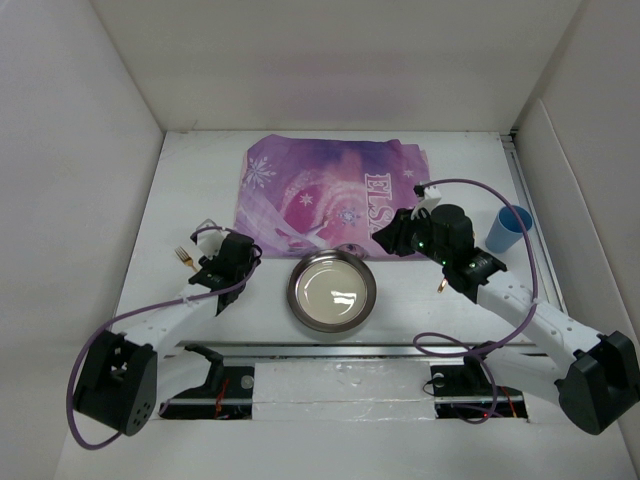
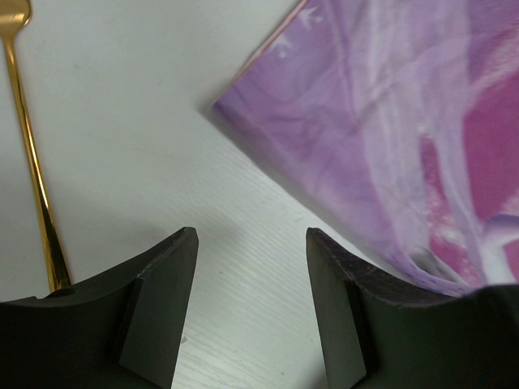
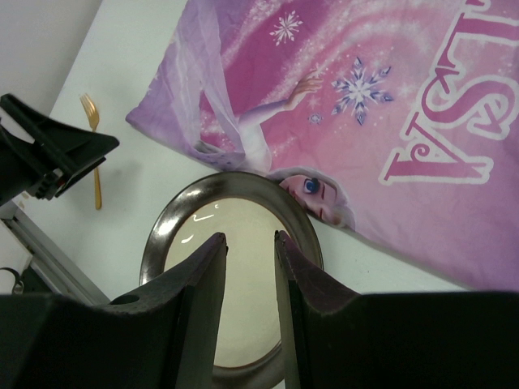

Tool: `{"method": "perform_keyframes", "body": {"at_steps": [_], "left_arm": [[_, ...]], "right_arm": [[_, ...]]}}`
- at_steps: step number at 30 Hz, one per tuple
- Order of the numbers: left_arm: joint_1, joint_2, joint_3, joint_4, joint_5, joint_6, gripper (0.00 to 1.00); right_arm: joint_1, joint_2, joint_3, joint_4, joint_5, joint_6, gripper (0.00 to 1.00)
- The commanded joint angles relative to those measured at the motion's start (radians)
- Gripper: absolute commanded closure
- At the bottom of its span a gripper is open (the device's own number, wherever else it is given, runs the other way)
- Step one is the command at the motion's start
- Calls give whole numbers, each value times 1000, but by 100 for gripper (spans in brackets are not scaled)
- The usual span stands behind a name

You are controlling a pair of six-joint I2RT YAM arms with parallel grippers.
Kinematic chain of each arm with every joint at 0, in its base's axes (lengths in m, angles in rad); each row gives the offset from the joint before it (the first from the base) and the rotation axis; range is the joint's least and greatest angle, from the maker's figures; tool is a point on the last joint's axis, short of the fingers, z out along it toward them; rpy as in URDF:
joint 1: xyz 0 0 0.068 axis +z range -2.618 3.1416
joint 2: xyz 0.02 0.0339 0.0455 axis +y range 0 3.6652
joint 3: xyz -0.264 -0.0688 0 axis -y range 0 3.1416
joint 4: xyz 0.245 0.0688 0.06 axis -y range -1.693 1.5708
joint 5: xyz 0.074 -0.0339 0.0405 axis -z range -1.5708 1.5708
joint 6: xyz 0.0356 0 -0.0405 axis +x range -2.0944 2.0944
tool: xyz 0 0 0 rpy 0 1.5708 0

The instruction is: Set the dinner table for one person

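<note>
1. Top view: the dinner table is the white top that fills my working area. The placemat lies flat on its far half. The plate sits at 6 o'clock from the placemat, its rim touching the mat's near edge. The fork lies at 9 o'clock from the plate, and the cup stands at 2 o'clock. The left gripper hangs between fork and plate. The right gripper hangs just off the plate's 1 o'clock rim.
2. Left wrist view: the left gripper has its jaws wide apart, with only bare table between them. The fork runs along the 9 o'clock edge, and a placemat corner sits at 1 o'clock.
3. Right wrist view: the right gripper has its jaws narrowly parted and holds nothing. They are poised just off the plate's rim. The placemat is at 1 o'clock and the fork at 10 o'clock.
</note>
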Motion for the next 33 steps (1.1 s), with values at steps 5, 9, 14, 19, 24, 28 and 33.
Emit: {"method": "perform_keyframes", "body": {"at_steps": [5, 9, 14, 19, 24, 28, 33], "left_arm": [[55, 203, 80, 39, 37, -98, 47], [64, 276, 117, 63, -26, -149, 48], [86, 313, 129, 120, -21, -164, 49], [121, 375, 149, 134, -7, -144, 79], [137, 357, 116, 151, 17, -143, 100], [137, 294, 68, 177, 14, -143, 100], [137, 231, 16, 175, 25, -140, 100]], "right_arm": [[41, -35, -69, 39, 28, -20, 63], [71, -27, -103, 60, 27, -17, 64], [105, 0, -112, 80, 41, -18, 64], [105, 57, -105, 102, 47, -18, 64], [105, 122, -104, 119, 29, -14, 64], [105, 122, -115, 120, 27, -11, 64], [105, 113, -141, 102, -13, -17, 60]]}}
